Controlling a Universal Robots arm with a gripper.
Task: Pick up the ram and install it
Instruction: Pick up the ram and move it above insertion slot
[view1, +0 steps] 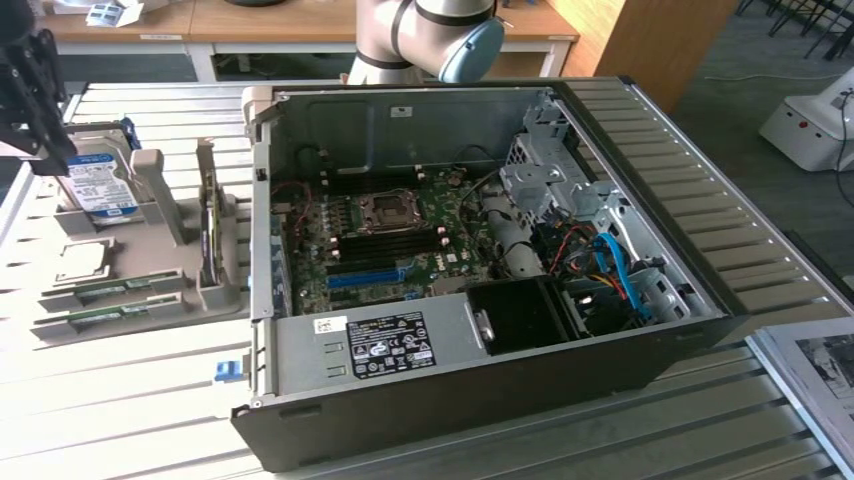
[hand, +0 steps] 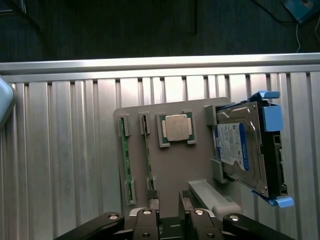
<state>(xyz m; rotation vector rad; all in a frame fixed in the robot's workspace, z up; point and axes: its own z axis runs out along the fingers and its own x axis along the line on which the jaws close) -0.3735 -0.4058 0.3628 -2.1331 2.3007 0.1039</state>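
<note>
Hangs above the tray (hand: 172, 172) with gripper (hand: 169, 200) empty and narrowly parted. Looks like the pick-up step: ram (hand: 148, 150) seated in its tray slot, well below the fingertips. Calls for centring across that thin edge before closing.

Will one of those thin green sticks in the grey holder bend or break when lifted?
Probably stiff, not floppy: the ram is a flat circuit board. Likely light, being far slimmer than the hard drive. Possibly fragile: it sits on edge in clips on the grey tray, so a skewed pull might strain it.
</note>
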